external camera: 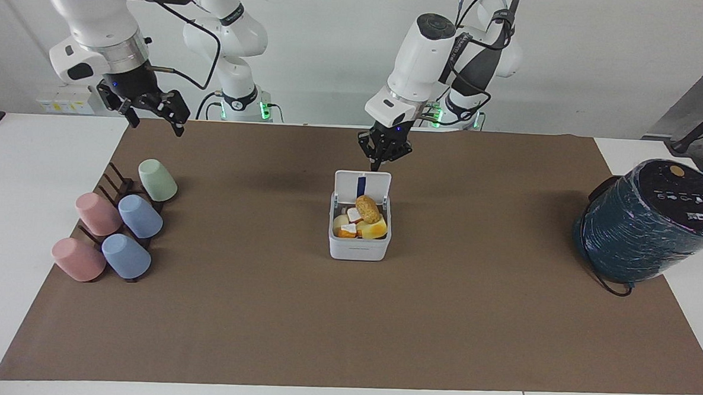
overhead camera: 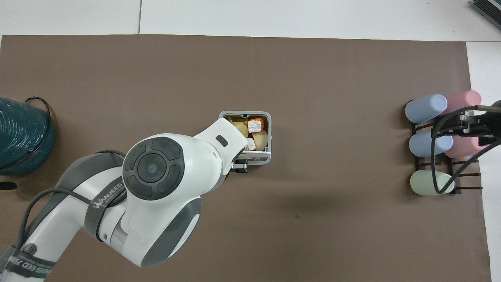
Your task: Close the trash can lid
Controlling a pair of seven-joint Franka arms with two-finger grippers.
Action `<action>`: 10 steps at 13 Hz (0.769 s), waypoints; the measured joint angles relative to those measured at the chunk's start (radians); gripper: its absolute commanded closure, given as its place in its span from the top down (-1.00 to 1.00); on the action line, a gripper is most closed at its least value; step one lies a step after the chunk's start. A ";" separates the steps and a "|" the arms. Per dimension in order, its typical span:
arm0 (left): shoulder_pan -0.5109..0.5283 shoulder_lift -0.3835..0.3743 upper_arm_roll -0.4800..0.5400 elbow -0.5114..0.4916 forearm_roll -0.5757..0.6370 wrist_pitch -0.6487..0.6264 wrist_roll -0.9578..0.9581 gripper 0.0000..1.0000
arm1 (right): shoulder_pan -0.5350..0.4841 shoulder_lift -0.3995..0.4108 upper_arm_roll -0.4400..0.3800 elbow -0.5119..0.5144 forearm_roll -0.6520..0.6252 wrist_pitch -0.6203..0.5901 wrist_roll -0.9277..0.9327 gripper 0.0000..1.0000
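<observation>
White lid stands upright on the trash can, left end effector just above its top edge, finger state unclear; right end effector waits.

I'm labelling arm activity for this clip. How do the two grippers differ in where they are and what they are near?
The left gripper hangs just above the upright open lid of the trash can, mid-table; the right gripper is over the mat's edge, above the rack of cups. The left arm leans in toward the can; the right arm waits. Both hold nothing.
</observation>
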 measured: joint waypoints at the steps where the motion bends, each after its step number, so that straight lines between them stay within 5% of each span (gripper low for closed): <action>1: 0.000 0.011 0.004 0.000 -0.015 0.031 -0.001 -1.00 | 0.000 0.000 0.000 0.000 0.000 0.000 0.000 1.00; 10: 0.022 0.076 0.013 0.001 -0.067 0.216 -0.006 -1.00 | 0.000 0.000 0.000 -0.001 0.000 0.000 0.000 1.00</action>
